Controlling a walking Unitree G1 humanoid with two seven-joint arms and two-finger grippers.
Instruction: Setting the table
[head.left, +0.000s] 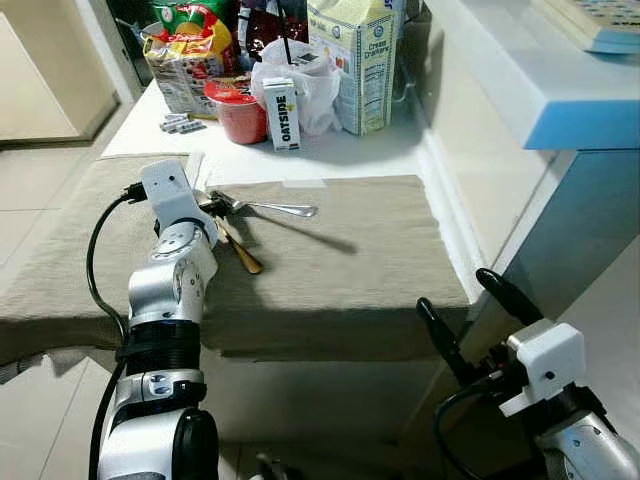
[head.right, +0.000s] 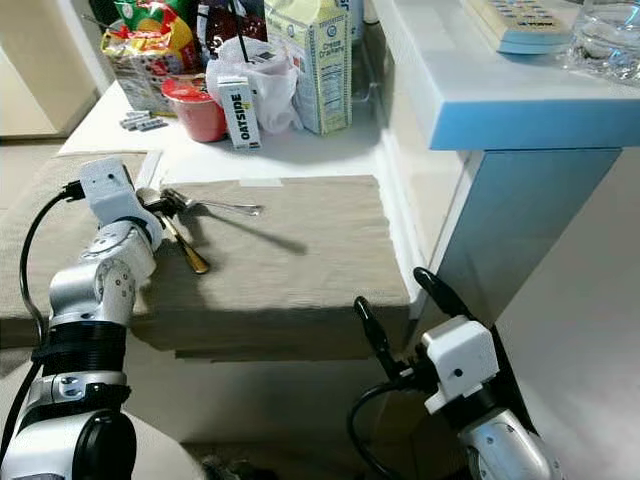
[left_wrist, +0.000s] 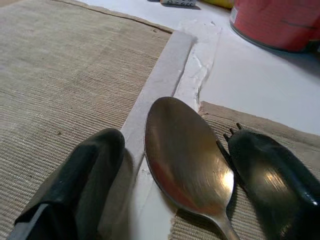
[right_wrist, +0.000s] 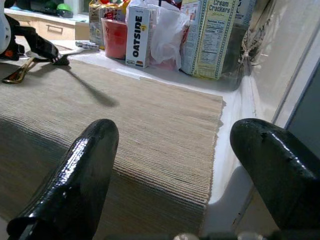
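Nearest you, your right end effector (head.left: 465, 310) hangs spread wide and empty off the counter (head.left: 350, 150) edge at 5 o'clock. Farther in at 10 o'clock, your left end effector (left_wrist: 175, 175) straddles the spoon (left_wrist: 187, 160), fingers parted beside it on the placemat (head.left: 340, 260). The fork (head.left: 265, 207) lies just past. Oatside carton (head.left: 283, 113) stands at 12.

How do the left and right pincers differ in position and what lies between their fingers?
The left pincer is down on the table over the placemats, fingers straddling a spoon; the right pincer hangs just off the table edge, holding nothing. Both are open.
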